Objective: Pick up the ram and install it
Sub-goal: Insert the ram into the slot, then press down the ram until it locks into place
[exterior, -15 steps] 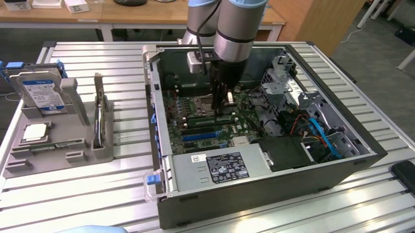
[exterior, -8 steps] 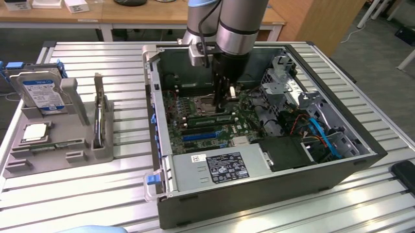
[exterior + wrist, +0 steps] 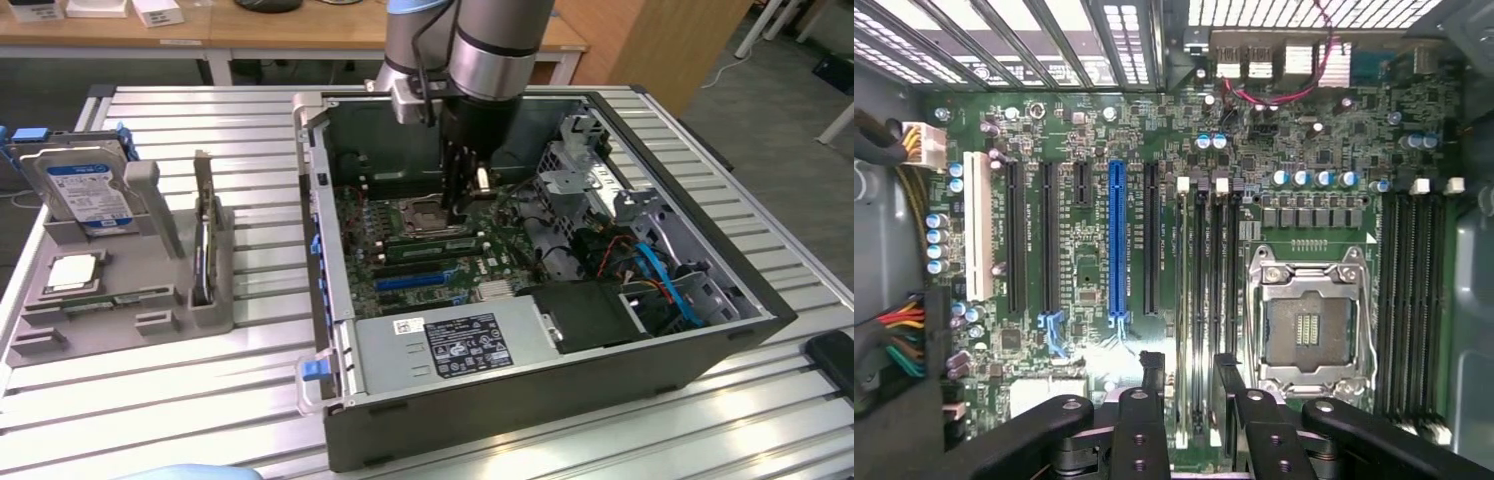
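The ram shows edge-on as a long, thin grey-green stick standing in the memory slot nearest the blue expansion slot. In the exterior view the ram is a green strip on the motherboard beside the empty CPU socket. My gripper hangs just above it, open. One dark finger is on either side of the stick, and neither touches it. In the exterior view the gripper reaches down into the open computer case.
A grey parts holder stands at the exterior view's left with a silver hard drive and a square CPU chip. Drive cages, cables and the power supply crowd the case. More empty memory slots lie beyond the socket.
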Tool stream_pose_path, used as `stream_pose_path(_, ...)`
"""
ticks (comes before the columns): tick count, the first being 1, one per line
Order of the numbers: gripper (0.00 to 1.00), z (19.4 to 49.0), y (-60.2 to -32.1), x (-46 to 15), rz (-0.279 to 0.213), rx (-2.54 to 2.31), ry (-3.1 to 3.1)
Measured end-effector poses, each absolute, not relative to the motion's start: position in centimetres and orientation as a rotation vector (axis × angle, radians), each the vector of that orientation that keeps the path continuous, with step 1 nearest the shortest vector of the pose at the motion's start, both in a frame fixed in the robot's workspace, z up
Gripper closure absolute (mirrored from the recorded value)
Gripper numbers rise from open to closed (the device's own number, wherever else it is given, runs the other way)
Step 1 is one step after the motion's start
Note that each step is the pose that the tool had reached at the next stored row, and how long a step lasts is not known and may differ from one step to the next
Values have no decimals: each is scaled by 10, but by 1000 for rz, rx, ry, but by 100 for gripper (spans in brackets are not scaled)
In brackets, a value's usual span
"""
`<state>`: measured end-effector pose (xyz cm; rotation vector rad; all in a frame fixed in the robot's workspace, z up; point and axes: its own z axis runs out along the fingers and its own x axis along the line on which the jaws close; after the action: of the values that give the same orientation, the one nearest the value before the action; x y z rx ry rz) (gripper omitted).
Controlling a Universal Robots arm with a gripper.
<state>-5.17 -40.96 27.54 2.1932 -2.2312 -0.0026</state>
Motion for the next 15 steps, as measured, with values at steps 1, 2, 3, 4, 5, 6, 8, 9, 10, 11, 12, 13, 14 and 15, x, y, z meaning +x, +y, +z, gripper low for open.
stream_pose_path(1,67,278,-410,-52,-3,2192,-2232)
stream_pose_path(2,67,280,-410,-52,-3,2191,-2233)
stream_pose_path(3,67,282,-410,-51,-4,2190,-2234)
stream_pose_path(4,67,284,-410,-51,-4,2189,-2234)
stream_pose_path(5,67,285,-410,-51,-4,2188,-2235)
stream_pose_path(6,67,285,-410,-51,-4,2188,-2235)
stream_pose_path(8,67,285,-410,-51,-4,2188,-2235)
stream_pose_path(9,67,285,-410,-51,-4,2188,-2235)
stream_pose_path(10,67,285,-410,-51,-4,2188,-2235)
stream_pose_path(11,67,285,-410,-51,-4,2188,-2235)
stream_pose_path(12,67,285,-410,-51,-4,2188,-2235)
stream_pose_path(13,67,285,-410,-51,-4,2188,-2235)
stream_pose_path(14,67,285,-410,-51,-4,2188,-2235)
stream_pose_path(15,67,285,-410,-51,-4,2188,-2235)
